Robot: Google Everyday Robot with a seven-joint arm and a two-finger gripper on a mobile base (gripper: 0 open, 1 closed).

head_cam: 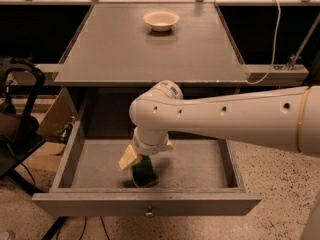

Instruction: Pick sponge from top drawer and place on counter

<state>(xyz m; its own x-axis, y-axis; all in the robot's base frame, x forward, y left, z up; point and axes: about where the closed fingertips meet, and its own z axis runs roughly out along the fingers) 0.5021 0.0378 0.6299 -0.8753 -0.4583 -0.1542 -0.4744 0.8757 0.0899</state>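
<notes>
Arm (225, 116) bent downward, gripper (139, 160) low, centre-left

The worktop (125, 49) is smooth, matt grey, like painted wood; the drawer (150, 203) has the same dull grey finish, and its knob (148, 214) is small bright metal; the bowl (161, 20) is smooth off-white, ceramic or plastic I cannot tell. The arm (225, 116) is a smooth cream plastic shell with a soft satin sheen; the pincer (144, 159), down inside the drawer at the sponge (145, 173), looks pale tan and dull; the sponge looks dark green and coarse. The floor (280, 174) is speckled and stone-like.
</notes>
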